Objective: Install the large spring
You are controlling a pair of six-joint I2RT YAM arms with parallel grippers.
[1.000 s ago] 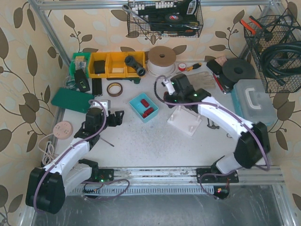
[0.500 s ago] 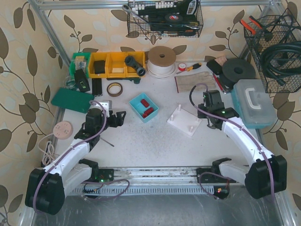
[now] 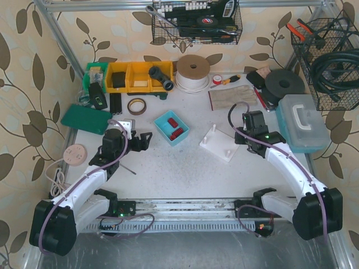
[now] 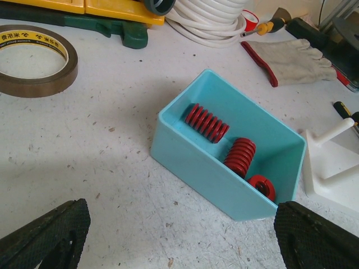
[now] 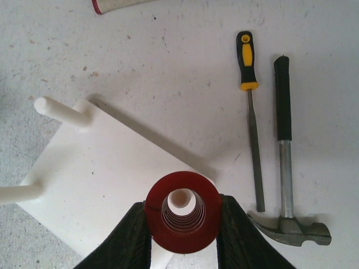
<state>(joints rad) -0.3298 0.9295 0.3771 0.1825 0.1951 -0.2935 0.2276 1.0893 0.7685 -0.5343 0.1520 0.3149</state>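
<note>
This is a small workshop corner: a white table (image 3: 185,174) crowded with yellow parts bins (image 3: 132,75), a tape roll (image 4: 33,59), a hammer (image 5: 284,145), a screwdriver (image 5: 249,95) and a plastic toolbox (image 3: 303,123), with wire baskets (image 3: 196,25) of tools hanging on the wall.

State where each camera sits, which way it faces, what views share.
Top external: above, behind the bases, looking down; both arms show.
Left wrist: on left tool, facing blue bin; both open fingers show.
Right wrist: looking down at large spring its fingers grip over white peg base.
Shared: bin and base, top and left wrist.
</note>
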